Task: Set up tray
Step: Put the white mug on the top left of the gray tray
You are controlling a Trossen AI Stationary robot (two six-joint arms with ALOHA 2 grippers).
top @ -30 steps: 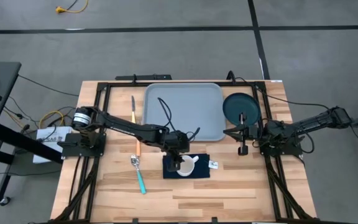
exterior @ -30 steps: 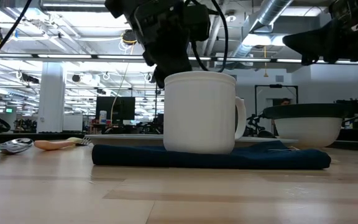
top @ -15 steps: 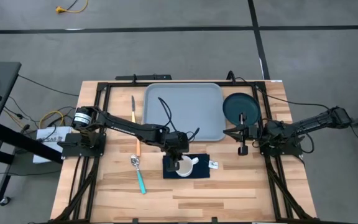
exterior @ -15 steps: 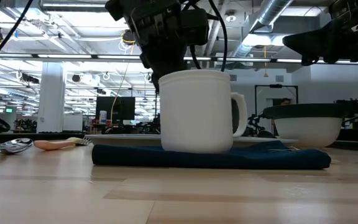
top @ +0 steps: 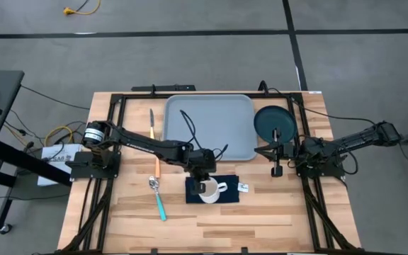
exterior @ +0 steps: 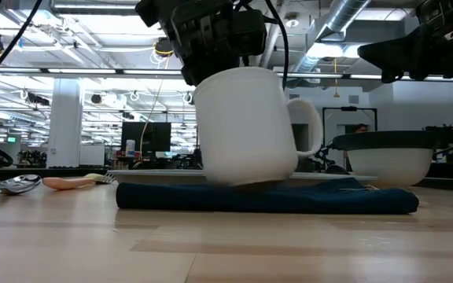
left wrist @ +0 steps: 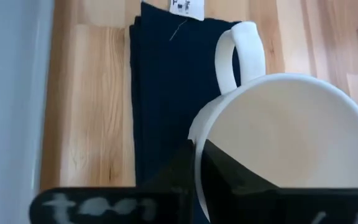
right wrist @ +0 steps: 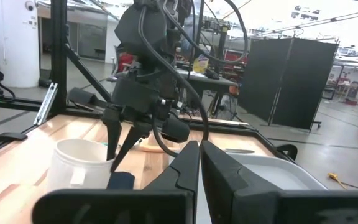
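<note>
Our left hand (top: 201, 183) has just clamped on the rim of the white mug (exterior: 246, 126), one finger inside the wall and one outside, as the left wrist view shows with the dark finger (left wrist: 185, 171) pressed against the mug's lip. In the low view the mug is now tilted, its near edge lifted off the dark navy napkin (exterior: 266, 196) while the far edge seems barely to touch the cloth. A second ago the hand stood wide over the mug, which sat upright and flat on the napkin; half a second ago the fingers were closing and the mug was nudged slightly sideways; now the grip is complete and the lift has begun. We judge that this starts the mug's move toward the tray (top: 209, 126), which lies bare at the far middle of the worktop (top: 261, 219), just beyond the napkin. The napkin itself has not shifted. The spoon (top: 158, 197) and the orange-handled fork (top: 154, 138) lie where they were, left of the mug. Our right hand (top: 277, 170) waits with its fingers together at the right side, near the teal plate (top: 274, 122), unchanged across all the frames.
</note>
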